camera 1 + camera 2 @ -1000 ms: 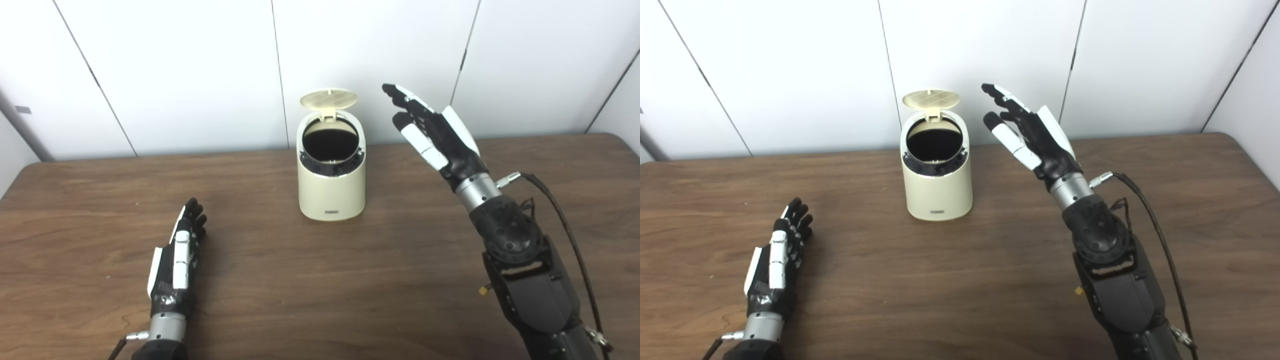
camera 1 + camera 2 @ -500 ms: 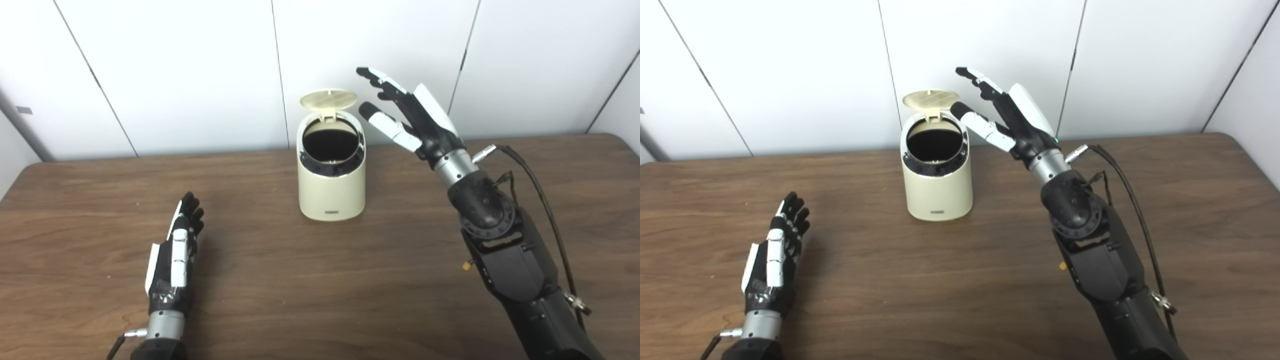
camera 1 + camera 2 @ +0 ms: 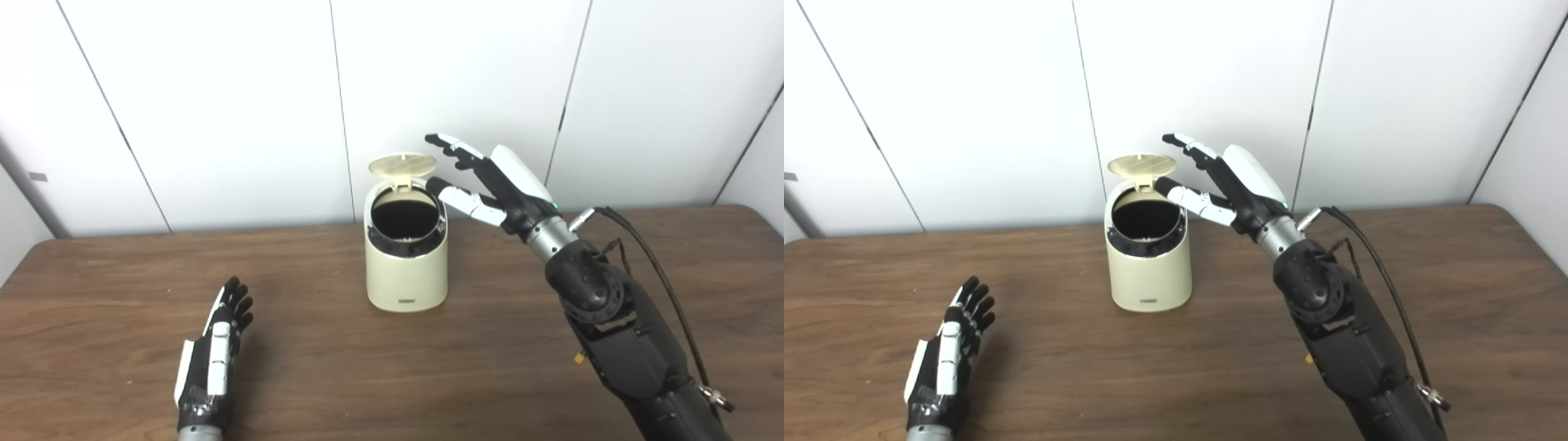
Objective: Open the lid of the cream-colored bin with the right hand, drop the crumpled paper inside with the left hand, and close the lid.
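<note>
While our wooden tabletop (image 3: 551, 257) fills the lower part of both views under a white panelled wall (image 3: 214, 92), we find only one task object standing on it: the cream-colored bin (image 3: 406, 269), upright near the middle toward the back. We judge it a light, rigid plastic tub with a smooth, somewhat slippery wall, so a sideways shove could slide or tip it.

Our right arm (image 3: 618, 331) reaches up from the lower right, a black cable (image 3: 661, 269) looping beside it. Our right robot hand (image 3: 490, 184) hovers just right of the bin's top, spread wide and holding nothing; its thumb lies close to the rim and its fingers (image 3: 450, 146) reach up beside the lid's right edge. We cannot tell whether anything touches yet.

Our left robot hand (image 3: 211, 361) lies low over the tabletop at the lower left, well apart from the bin, fingers nearly straight and close together, also holding nothing.

Smaller still, the round lid (image 3: 402, 164) stands raised on its rear hinge above the dark opening (image 3: 404, 219). We see no crumpled paper anywhere; whether it sits inside we cannot tell. We judge closing to be the step in hand: the lid is thin and light, best pressed down from its top or free edge, gently, so the bin stays put.
</note>
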### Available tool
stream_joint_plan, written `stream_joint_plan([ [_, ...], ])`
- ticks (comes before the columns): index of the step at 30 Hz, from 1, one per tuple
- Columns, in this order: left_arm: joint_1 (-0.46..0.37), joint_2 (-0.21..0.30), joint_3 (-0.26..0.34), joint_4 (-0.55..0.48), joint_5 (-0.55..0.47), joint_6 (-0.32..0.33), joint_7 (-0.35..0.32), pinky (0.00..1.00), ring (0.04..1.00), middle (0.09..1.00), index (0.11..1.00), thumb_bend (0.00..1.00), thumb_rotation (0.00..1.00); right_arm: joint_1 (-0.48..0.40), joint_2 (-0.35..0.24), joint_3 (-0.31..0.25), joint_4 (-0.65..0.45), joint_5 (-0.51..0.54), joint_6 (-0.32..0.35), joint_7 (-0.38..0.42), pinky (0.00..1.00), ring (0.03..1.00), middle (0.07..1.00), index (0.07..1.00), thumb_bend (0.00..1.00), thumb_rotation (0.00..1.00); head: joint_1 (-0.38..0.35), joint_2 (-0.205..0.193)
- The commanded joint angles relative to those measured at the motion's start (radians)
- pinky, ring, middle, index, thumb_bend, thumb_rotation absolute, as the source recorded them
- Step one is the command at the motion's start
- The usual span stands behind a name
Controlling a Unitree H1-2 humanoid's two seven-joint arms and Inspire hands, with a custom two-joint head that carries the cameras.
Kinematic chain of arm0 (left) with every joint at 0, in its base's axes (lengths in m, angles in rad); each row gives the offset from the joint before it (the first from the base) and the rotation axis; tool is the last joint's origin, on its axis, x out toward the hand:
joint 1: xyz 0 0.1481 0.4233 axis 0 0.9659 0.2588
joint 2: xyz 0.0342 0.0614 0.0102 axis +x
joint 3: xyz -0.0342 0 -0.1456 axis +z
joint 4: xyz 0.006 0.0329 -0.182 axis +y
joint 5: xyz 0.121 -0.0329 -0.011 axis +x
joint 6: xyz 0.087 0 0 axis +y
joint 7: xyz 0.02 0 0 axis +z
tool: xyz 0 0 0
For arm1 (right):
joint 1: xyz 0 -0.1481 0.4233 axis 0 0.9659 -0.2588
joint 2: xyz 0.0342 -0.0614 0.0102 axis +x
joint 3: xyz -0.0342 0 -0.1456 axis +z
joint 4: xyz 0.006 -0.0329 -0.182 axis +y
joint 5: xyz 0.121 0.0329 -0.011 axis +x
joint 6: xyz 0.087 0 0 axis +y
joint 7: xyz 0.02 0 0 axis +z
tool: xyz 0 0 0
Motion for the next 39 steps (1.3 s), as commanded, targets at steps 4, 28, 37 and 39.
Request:
stream_joint_plan([
  [4,0.045,-0.027,-0.013,0.036,0.001,-0.005,0.01,0.94,0.947,0.959,0.974,0.54,1.0,-0.068,-0.038,0.005,-0.033,-0.031,-0.039,0.021,0.84,0.914,0.914,0.888,0.56,1.0,0.008,0.002],
  [28,0.039,-0.023,-0.021,0.063,-0.006,-0.025,-0.014,0.98,0.965,0.97,0.986,0.56,0.98,-0.108,-0.063,0.048,-0.053,-0.145,-0.026,0.118,0.9,0.974,0.942,0.885,0.64,1.0,0.015,0.005],
  [37,0.038,-0.03,-0.021,0.056,0.001,-0.016,-0.007,0.96,0.953,0.961,0.978,0.56,0.94,-0.123,-0.059,0.063,-0.047,-0.175,-0.037,0.119,0.93,0.968,0.934,0.885,0.62,1.0,0.017,0.014],
  [39,0.037,-0.031,-0.022,0.055,0.003,-0.016,-0.005,0.96,0.952,0.96,0.976,0.55,0.94,-0.116,-0.059,0.065,-0.055,-0.175,-0.039,0.121,0.93,0.97,0.931,0.885,0.62,1.0,0.016,0.017],
])
